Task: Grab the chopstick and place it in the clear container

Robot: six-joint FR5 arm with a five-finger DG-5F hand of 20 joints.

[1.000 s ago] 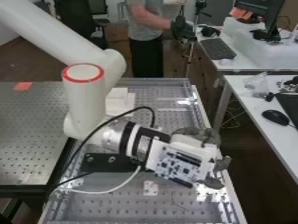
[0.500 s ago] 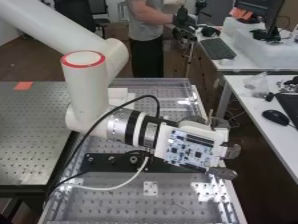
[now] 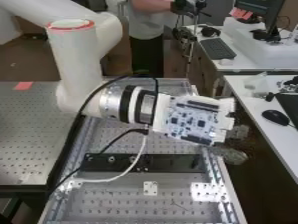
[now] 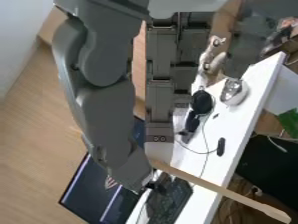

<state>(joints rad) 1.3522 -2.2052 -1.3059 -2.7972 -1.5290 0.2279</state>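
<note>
In the high view, one hand [image 3: 194,119] hangs right of centre; its fingers [image 4: 159,95] pinch one chopstick [image 4: 213,187], slanting out in the wrist view. One black mouse [image 3: 275,117] lies on a white surface [image 3: 255,106], right of frame.

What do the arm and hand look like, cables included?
Fairino FR5 arm: smooth white tubes, red ring round one joint cap, silver and black wrist bands. One black cable, one white cable. DG-5F hand: white housing, exposed circuit board, blocky dark grey fingers, rounder thumb.
</note>
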